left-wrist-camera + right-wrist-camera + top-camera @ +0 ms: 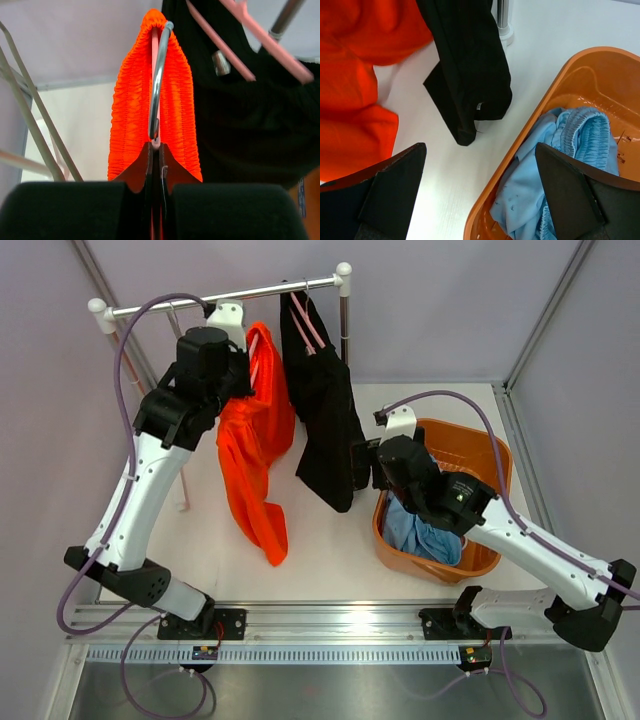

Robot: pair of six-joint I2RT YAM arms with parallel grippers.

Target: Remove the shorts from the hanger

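Hanger of orange shorts in pinch of left gripper [155, 150] (right gripper [480, 150] wide apart over basket [600, 55])

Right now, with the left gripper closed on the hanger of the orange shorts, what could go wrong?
The left gripper pinches the pink hanger right at the base of its metal hook, so a pull may drag the hook along. The black shorts hang close by and might snag.

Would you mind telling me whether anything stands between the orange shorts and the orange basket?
Yes. The black shorts hang directly between the orange shorts and the basket. The right gripper, jaws open, straddles the basket's rim beside them.
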